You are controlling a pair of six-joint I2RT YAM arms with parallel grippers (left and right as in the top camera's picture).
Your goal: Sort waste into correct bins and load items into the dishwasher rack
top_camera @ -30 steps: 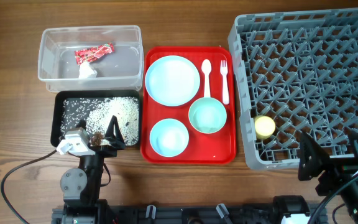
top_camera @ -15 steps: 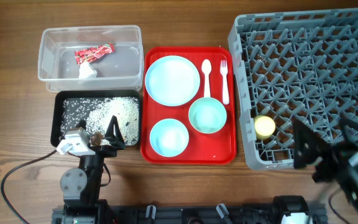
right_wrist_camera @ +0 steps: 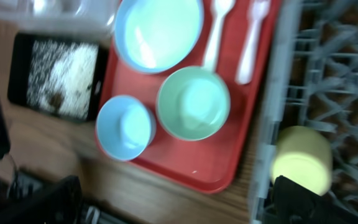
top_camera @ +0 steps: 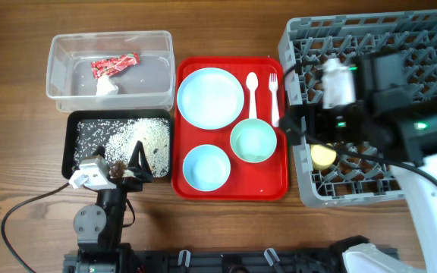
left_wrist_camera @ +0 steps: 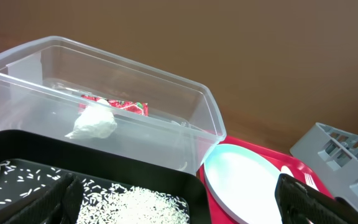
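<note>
The clear tub [top_camera: 111, 35] holds the red wrapper [top_camera: 114, 65] and white tissue [top_camera: 107, 87]. The black tray [top_camera: 68, 144] holds rice grains [top_camera: 127, 135]. My left gripper [top_camera: 120, 165] is open and empty over the tray's near edge. The blue plate [top_camera: 210, 97], spoon [top_camera: 252, 95], fork [top_camera: 274, 98], green bowl [top_camera: 253, 141] and blue bowl [top_camera: 205, 167] lie on the red tray [top_camera: 234, 189]. The yellow cup [top_camera: 323, 155] lies in the grey rack [top_camera: 302, 182]. My right gripper [top_camera: 298, 125] is open and empty, high over the rack's left edge above the cup [right_wrist_camera: 300, 158].
The right arm's body covers the rack's middle in the overhead view. The left arm's base and cable lie at the table's front left. The right wrist view is blurred and looks down on the red tray [right_wrist_camera: 191, 168] and the rack [right_wrist_camera: 328, 74].
My right arm has swung from the front right corner up and left over the rack, now above its left edge. The left arm and all objects have not moved.
</note>
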